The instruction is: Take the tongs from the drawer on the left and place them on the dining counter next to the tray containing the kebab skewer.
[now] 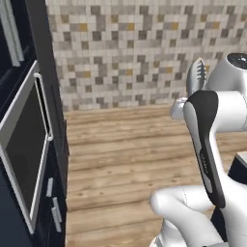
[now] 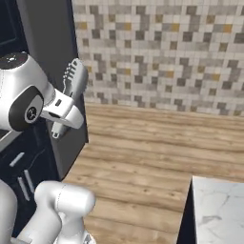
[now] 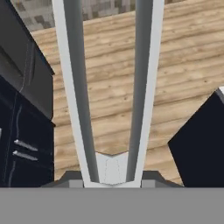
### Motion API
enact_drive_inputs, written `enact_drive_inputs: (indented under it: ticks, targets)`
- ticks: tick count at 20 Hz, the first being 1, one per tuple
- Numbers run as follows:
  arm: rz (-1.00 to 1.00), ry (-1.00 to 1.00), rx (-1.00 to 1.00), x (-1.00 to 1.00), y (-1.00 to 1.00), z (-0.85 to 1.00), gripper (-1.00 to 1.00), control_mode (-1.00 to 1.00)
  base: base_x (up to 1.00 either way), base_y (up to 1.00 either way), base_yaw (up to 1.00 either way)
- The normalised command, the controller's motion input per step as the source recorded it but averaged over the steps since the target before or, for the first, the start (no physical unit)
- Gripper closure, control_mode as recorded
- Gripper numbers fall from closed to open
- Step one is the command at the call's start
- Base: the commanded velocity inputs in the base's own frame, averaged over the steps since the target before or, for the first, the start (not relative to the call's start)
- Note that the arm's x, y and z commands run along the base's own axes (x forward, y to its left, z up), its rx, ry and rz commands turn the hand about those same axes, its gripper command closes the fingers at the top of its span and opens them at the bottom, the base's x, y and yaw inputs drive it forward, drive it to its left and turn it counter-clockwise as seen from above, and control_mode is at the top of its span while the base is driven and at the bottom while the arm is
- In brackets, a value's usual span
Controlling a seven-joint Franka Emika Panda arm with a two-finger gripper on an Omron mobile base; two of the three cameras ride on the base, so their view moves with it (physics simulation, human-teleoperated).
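In the hand view, the tongs [image 3: 109, 87] run from 6 o'clock up to 12, both arms pinched at their hinge by the claw [image 3: 113, 175]. The carry should stay level and unhurried so they do not twist. At 3 o'clock the black side of the dining counter [image 2: 217, 209] shows; the tray is not in sight.

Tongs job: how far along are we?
Done: tongs are out of the drawer, gripper shut on their hinge end, carried high over wood floor. In hand: transit. Left: reach the dining counter, whose corner shows at right, and set them beside the tray.
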Motion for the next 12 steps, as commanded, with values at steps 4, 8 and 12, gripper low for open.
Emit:
enact_drive_inputs:
  ticks: [4, 8, 12]
  targets:
    - [0.0, 0.0, 0.0, 0.0, 0.0, 0.0, 1.0, 1.0, 1.0, 0.18, -0.15]
    - [0.0, 0.0, 0.0, 0.0, 0.0, 0.0, 1.0, 1.0, 1.0, 0.16, -0.17]
    - [0.0, 0.0, 0.0, 0.0, 0.0, 0.0, 1.0, 1.0, 1.0, 0.06, -0.18]
